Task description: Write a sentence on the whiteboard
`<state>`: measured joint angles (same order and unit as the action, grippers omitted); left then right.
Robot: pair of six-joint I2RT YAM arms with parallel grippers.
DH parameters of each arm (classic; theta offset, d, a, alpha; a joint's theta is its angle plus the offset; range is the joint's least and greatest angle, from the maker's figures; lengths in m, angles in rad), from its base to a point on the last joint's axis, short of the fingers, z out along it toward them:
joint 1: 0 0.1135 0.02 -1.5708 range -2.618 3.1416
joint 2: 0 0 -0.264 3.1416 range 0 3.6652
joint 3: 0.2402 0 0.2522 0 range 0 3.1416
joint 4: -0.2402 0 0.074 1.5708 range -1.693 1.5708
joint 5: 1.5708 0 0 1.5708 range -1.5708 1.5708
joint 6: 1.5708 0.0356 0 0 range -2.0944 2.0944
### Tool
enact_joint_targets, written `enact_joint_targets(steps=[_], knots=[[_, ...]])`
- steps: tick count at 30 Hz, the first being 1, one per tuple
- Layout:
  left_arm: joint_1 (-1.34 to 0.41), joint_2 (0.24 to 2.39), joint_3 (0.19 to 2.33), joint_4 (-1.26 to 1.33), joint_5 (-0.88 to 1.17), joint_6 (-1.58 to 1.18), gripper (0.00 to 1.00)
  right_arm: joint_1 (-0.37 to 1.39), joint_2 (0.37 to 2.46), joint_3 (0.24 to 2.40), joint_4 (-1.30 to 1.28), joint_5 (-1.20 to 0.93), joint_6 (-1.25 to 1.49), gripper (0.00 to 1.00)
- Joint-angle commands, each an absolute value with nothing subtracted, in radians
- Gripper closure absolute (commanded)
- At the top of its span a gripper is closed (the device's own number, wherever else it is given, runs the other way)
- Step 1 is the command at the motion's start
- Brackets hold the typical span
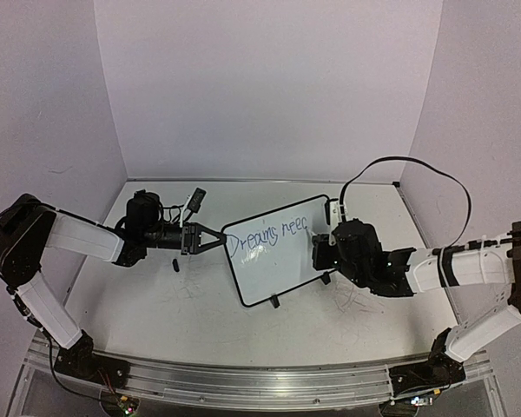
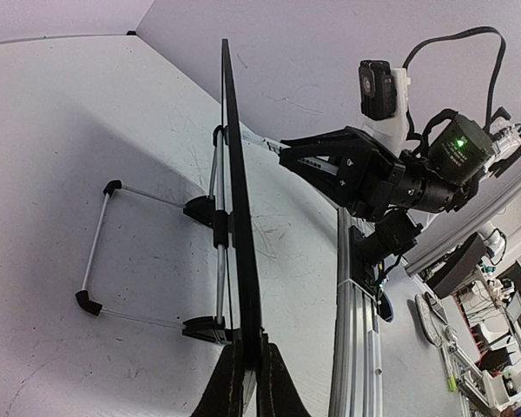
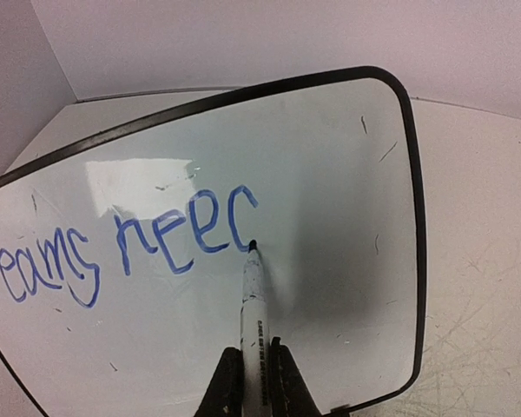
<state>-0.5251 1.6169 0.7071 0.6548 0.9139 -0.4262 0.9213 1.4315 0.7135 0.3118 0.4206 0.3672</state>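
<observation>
One: Nearest the overhead camera, a metal rail [image 1: 260,382] runs along the table's near edge, with the left arm's base [image 1: 74,354] and the right arm's base [image 1: 421,378] bolted to it.

Two: Where is the whiteboard?

One: The whiteboard [image 1: 278,274] stands mid-table on the scuffed white tabletop [image 1: 156,304], between the two arms. It is turned at a slant and propped on a wire stand [image 2: 219,278] with black feet.

Two: What is each gripper doing?

One: The left gripper [image 1: 219,237] pinches the board's left edge. Its wrist camera sees the thin black frame edge-on, clamped between both fingers [image 2: 226,387]. The right gripper [image 3: 253,349] is closed tight on a marker [image 3: 253,304], which points away from the wrist toward the board's face.

Two: Is anything written?

One: Yes. The sentence [image 1: 265,236] is in blue handwriting across the upper part of the board, slanting with it. It reads "Dreams nee" followed by a curve like a "c". The marker's tip touches the board at the lower end of that curve. A bright patch of glare sits just above the lettering.

Two: Anything else on the table?

One: A small dark object [image 1: 175,265] lies near the left gripper, too small to identify.
</observation>
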Motion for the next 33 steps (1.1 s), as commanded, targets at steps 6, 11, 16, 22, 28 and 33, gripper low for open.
enact_joint_targets(steps=[6,11,16,22,28,33], knots=[[-0.525,1.613,0.740,0.657,0.982,-0.445,1.00,0.911,1.454,0.795,0.330,0.460,0.326,1.00],[-0.525,1.609,0.739,0.657,0.983,-0.445,1.00,0.899,1.473,0.824,0.331,0.463,0.308,1.00],[-0.525,1.605,0.734,0.657,0.983,-0.445,1.00,0.892,1.483,0.848,0.332,0.464,0.290,1.00],[-0.526,1.609,0.738,0.657,0.984,-0.444,1.00,0.889,1.485,0.862,0.331,0.457,0.275,1.00],[-0.524,1.610,0.738,0.658,0.984,-0.444,1.00,0.890,1.487,0.856,0.331,0.447,0.274,1.00],[-0.525,1.606,0.737,0.657,0.983,-0.445,1.00,0.889,1.488,0.847,0.329,0.439,0.282,1.00]])
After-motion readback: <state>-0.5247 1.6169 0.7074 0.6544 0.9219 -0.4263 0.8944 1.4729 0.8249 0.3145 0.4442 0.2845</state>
